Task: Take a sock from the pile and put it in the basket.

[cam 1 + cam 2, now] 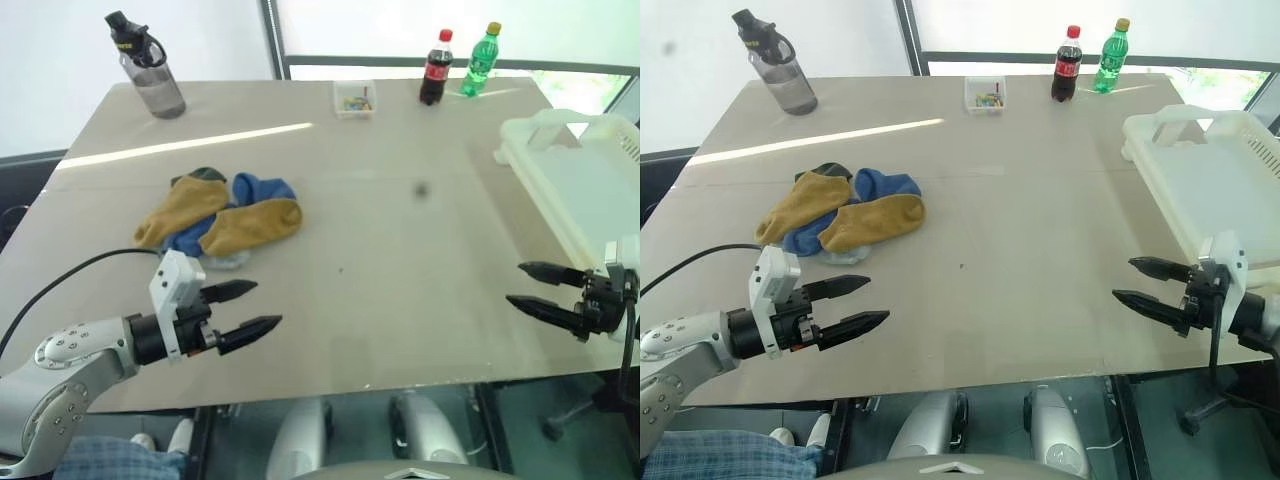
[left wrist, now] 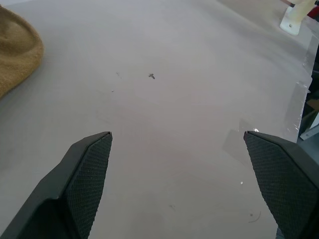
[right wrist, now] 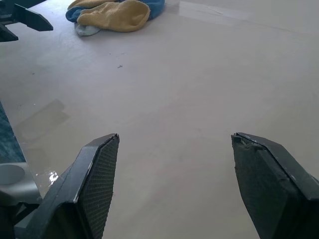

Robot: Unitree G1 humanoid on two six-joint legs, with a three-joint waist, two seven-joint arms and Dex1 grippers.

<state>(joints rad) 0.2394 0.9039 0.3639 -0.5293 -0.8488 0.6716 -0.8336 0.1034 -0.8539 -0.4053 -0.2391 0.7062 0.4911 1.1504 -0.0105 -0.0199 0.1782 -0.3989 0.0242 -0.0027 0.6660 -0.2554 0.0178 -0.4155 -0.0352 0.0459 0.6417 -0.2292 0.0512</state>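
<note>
The pile (image 1: 215, 215) of small socks lies on the left half of the table. In it a mustard-yellow sock (image 1: 250, 226) rests nearest me, with a second yellow one (image 1: 182, 208), a blue sock (image 1: 262, 187) and a dark green bit (image 1: 206, 174) behind. My left gripper (image 1: 262, 308) hovers open just in front of the pile, holding nothing. The cream-white basket (image 1: 575, 180) stands at the table's right edge. Below the basket, my right gripper (image 1: 522, 287) is open and empty, pointing toward the table's middle. The sock's toe (image 2: 17, 52) appears in the left wrist view.
At the table's far side stand a grey water bottle (image 1: 150, 70), a small clear box (image 1: 355, 99), a cola bottle (image 1: 435, 68) and a green bottle (image 1: 480, 60). A black cable (image 1: 70, 275) runs off the left arm. The table's front edge (image 1: 330, 390) is close below both grippers.
</note>
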